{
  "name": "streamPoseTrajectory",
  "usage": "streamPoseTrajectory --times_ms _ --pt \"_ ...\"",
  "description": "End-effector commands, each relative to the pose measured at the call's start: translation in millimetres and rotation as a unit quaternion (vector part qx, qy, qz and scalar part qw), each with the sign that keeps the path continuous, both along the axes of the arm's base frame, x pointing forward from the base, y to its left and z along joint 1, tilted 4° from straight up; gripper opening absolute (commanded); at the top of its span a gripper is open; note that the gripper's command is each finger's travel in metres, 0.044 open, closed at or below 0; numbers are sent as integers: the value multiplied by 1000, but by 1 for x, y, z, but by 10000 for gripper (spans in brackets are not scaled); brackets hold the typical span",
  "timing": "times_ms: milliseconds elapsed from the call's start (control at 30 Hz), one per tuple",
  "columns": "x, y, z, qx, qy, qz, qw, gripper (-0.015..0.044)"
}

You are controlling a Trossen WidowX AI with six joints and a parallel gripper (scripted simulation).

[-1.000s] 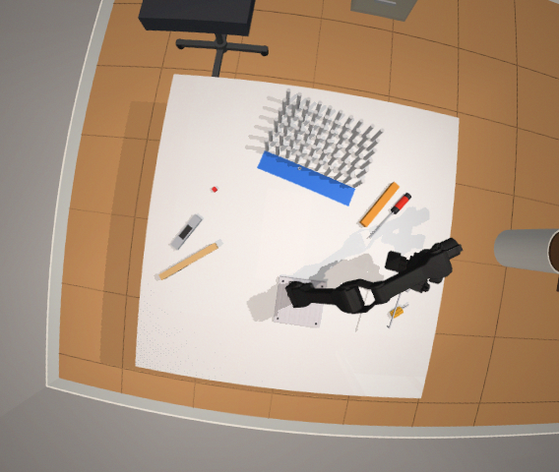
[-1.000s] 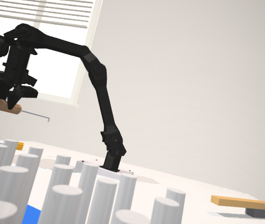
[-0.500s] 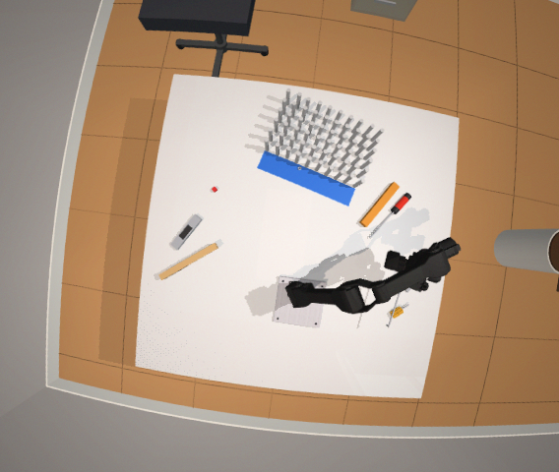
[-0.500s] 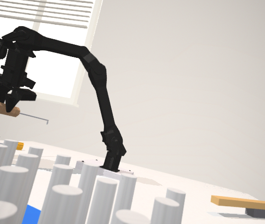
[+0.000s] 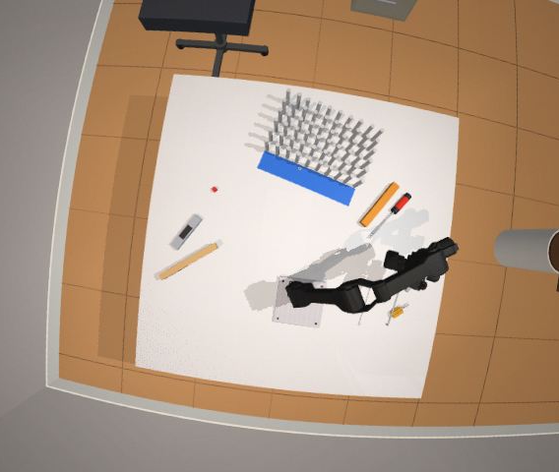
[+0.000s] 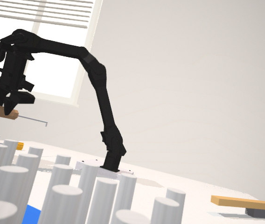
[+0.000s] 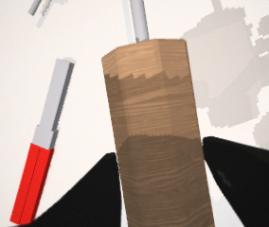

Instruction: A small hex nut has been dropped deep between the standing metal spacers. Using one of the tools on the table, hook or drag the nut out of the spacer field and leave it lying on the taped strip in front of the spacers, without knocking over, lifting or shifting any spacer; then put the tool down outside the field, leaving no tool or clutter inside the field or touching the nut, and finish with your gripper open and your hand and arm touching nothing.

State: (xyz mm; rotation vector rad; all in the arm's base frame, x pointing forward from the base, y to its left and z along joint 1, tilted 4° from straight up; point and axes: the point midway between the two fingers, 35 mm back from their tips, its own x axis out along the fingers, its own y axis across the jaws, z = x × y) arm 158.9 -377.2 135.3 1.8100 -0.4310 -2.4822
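Observation:
The hex nut (image 5: pixel 299 168) lies on the blue taped strip (image 5: pixel 331 191) (image 6: pixel 31 215), near its spacer-side edge. The grey spacers (image 5: pixel 287 98) (image 6: pixel 87 183) stand upright behind the strip; no tool shows among them. My gripper (image 6: pixel 3 110) (image 7: pixel 159 153) is shut on the wooden handle of the hook tool (image 6: pixel 12 114) (image 7: pixel 149 104). It holds the tool roughly level above the table's right part, away from the field. The tool's thin shaft ends in a small downturned hook. In the top view the arm hides the handle.
A red-handled flat tool (image 7: pixel 33 175) lies below, left of the held handle in the wrist view. A stubby yellow screwdriver (image 5: pixel 396 312) (image 6: pixel 20 146) is nearby. An orange bar (image 5: pixel 379 204) and red-black screwdriver (image 5: pixel 401 204) lie right of the strip; a wooden bar (image 5: pixel 188 262) and grey tool (image 5: pixel 178 240) lie left.

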Motion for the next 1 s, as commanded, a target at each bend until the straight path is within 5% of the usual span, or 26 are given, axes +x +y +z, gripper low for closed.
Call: streamPoseTrajectory --times_ms 0,967 --pt "-2 1 -5 1 5 -2 1000 0" --pt "-1 0 -26 1 5 -2 1000 0"
